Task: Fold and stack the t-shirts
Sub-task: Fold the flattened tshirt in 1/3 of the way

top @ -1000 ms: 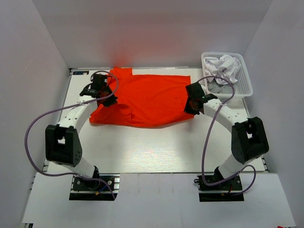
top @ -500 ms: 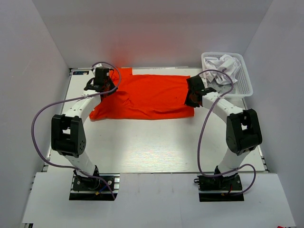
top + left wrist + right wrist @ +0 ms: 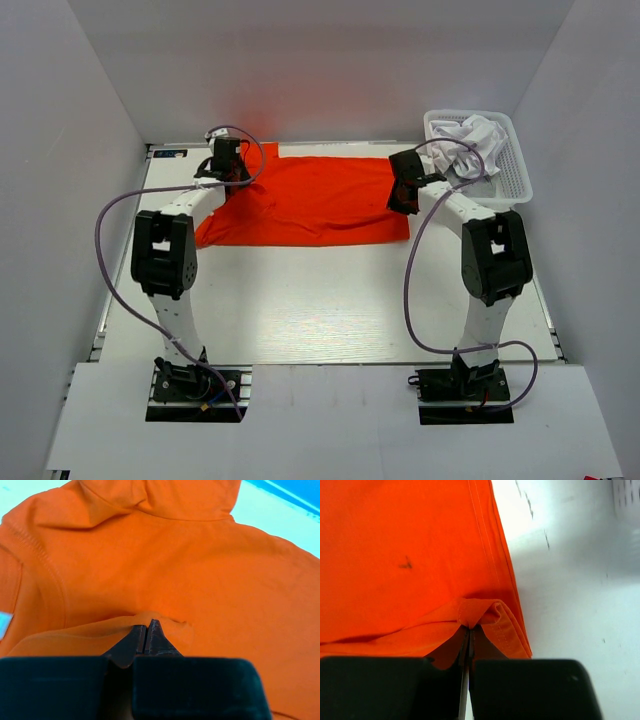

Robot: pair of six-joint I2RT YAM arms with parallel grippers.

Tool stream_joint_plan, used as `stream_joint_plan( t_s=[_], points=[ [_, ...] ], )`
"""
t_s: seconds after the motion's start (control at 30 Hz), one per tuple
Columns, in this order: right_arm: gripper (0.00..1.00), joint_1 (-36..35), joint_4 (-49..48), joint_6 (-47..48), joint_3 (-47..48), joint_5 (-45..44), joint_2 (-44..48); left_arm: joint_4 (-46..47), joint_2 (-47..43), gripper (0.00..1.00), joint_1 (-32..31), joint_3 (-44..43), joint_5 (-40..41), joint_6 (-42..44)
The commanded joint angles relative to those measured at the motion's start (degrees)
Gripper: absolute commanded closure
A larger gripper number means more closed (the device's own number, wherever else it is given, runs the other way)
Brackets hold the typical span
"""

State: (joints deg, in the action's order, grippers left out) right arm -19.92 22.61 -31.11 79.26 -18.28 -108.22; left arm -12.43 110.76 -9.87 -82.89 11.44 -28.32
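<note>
**Both arms reach far, each pinching the orange shirt**

From the top camera, the orange t-shirt [image 3: 310, 200] lies flat across the far half of the table [image 3: 320, 310] as a wide band running left to right. The left arm stands tall over its base, and its forearm stretches away to the shirt's far left corner. There the left gripper [image 3: 225, 165] holds a fold of the cloth up above the table. The right arm is posed the same way, upright at the base and reaching forward. The right gripper [image 3: 403, 190] is down on the shirt's right edge, just beside the basket [image 3: 517, 180]. The basket stands at the far right corner and holds the crumpled white and grey shirts [image 3: 470, 138]. A purple cable [image 3: 112, 250] loops out from each arm.

In the left wrist camera, the two fingers are pressed together with almost no gap. They nip a small raised fold of the orange cloth between their tips. Beyond the fold, the shirt spreads smoothly up to a bunched part at the top. A curved seam runs down the left side. Pale table shows at both upper corners.

In the right wrist camera, the fingers are also closed tight. They clamp a lifted, doubled corner of the stitched hem at the shirt's right edge. A small dark mark [image 3: 406, 565] sits on the cloth farther out. Bare white table fills the right of this view.
</note>
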Motion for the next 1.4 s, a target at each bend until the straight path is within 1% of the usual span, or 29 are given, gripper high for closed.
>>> stream_joint_plan(
  t_s=[0.0, 0.03, 0.07, 0.1, 0.13, 0.17, 0.2, 0.27, 0.3, 0.33, 0.37, 0.4, 0.43, 0.47, 0.5, 0.57, 0.63, 0.67, 0.8, 1.0, 1.03, 1.07, 1.17, 1.2, 1.23, 1.27, 1.3, 1.33, 1.37],
  points=[
    [1.0, 0.7, 0.2, -0.3, 5.0, -3.4, -2.1, 1.4, 1.6, 1.0, 0.8, -4.5, 1.5, 1.3],
    [1.0, 0.8, 0.6, -0.3, 5.9, -3.7, -3.1, 1.4, 3.5, 0.86, 0.8, -6.1, 1.5, 1.3],
    [0.91, 0.7, 1.0, -0.3, 6.5, -3.4, -3.4, 1.4, 4.4, 0.65, 0.8, -7.4, 2.3, 0.8],
    [0.64, 0.8, 1.8, -0.4, 7.4, -3.8, -3.7, -0.8, 5.2, 0.26, 0.8, -10.1, 4.0, 0.8],
    [0.54, 0.8, 2.1, -0.4, 8.5, -4.6, -4.2, -2.4, 7.2, 0.15, 0.8, -11.8, 5.1, -0.9],
    [0.47, 0.8, 3.0, -0.4, 9.0, -4.7, -4.4, -4.9, 8.1, 0.01, 1.4, -14.1, 6.1, -2.1],
    [0.42, 0.7, 3.7, 0.8, 10.4, -4.3, -4.4, -10.2, 9.1, 0.0, 1.4, -18.8, 7.8, -3.1],
    [0.36, 0.3, 4.2, 2.3, 10.8, -2.2, -3.8, -13.4, 9.8, 0.0, 2.0, -21.7, 7.8, -3.6],
    [0.32, 0.1, 4.2, 3.3, 10.6, -1.0, -3.1, -13.9, 9.8, 0.0, 2.0, -21.7, 7.1, -3.6],
    [0.22, 0.1, 3.5, 4.0, 10.2, 1.5, -2.6, -13.9, 8.8, 0.0, 2.0, -20.8, 6.3, -3.6],
    [0.22, -0.2, 3.1, 5.0, 9.7, 3.8, -1.3, -13.2, 7.6, 0.0, 2.0, -17.8, 5.5, -3.6],
    [0.14, -0.4, 2.5, 5.4, 7.2, 4.5, -0.8, -12.0, 5.0, 0.0, 2.0, -15.7, 4.2, -3.6],
    [0.1, -0.6, 0.7, 5.9, 6.2, 6.2, -0.2, -11.3, 3.6, 0.0, 2.0, -13.5, 3.4, -3.6],
    [0.1, -1.0, 0.1, 6.1, 5.4, 6.7, 0.7, -10.4, 2.2, 0.0, 2.0, -8.4, 2.7, -4.1],
    [0.1, -1.4, -1.4, 6.4, 2.7, 7.2, 0.7, -9.8, 1.0, 0.0, 2.0, -5.9, 2.2, -4.1],
    [0.1, -1.7, -2.5, 6.3, 1.0, 9.3, -0.1, -8.7, -1.9, 0.0, 2.0, 0.7, 2.2, -6.0],
    [0.1, -2.0, -2.9, 5.9, 0.7, 9.8, -1.5, -9.3, -2.5, 0.0, 2.0, 4.8, 2.8, -6.7],
    [0.1, -2.0, -3.4, 5.9, 0.3, 10.0, -2.5, -10.1, -2.5, 0.0, 2.0, 5.7, 4.4, -7.7],
    [0.1, -2.1, -3.8, 4.6, -0.7, 9.8, -4.1, -11.9, -2.0, 0.0, 2.0, 10.2, 4.4, -10.2],
    [0.1, -2.1, -5.0, 1.8, -8.2, 9.6, -1.6, -13.5, -5.3, 0.0, 2.0, 19.5, 6.0, -14.0],
    [0.1, -2.3, -5.0, 1.4, -12.0, 9.5, -0.9, -15.3, -6.1, 0.0, 2.0, 20.7, 6.0, -14.7],
    [0.1, -2.2, -5.5, 1.0, -13.3, 10.5, 0.6, -16.6, -6.9, 0.0, 2.0, 21.5, 5.1, -15.4],
    [0.1, -2.6, -4.5, 0.4, -20.1, 10.4, 4.8, -20.6, -12.5, 0.0, 1.4, 27.2, 5.1, -18.7],
    [0.1, -2.8, -4.2, 0.3, -21.4, 9.4, 6.9, -21.7, -14.2, 0.0, 1.4, 30.4, 4.5, -20.8],
    [0.1, -3.4, -3.9, 0.3, -24.4, 9.7, 9.1, -24.2, -16.1, 0.0, 0.8, 31.9, 4.5, -21.7],
    [0.1, -3.8, -3.0, 0.3, -26.9, 9.9, 10.4, -25.1, -20.2, 0.0, 0.8, 34.5, 3.4, -21.7],
    [0.1, -4.1, -2.5, 0.4, -29.0, 10.6, 13.8, -25.9, -22.4, 0.0, 0.8, 35.9, 1.5, -22.4],
    [0.1, -4.9, -1.4, 0.6, -29.6, 10.8, 14.8, -26.9, -24.6, 0.0, 0.3, 36.9, 0.5, -22.4],
    [0.11, -5.6, 0.6, 1.1, -30.0, 10.8, 15.8, -28.3, -29.4, 0.0, 0.3, 38.9, -0.4, -22.4]
  ],
)
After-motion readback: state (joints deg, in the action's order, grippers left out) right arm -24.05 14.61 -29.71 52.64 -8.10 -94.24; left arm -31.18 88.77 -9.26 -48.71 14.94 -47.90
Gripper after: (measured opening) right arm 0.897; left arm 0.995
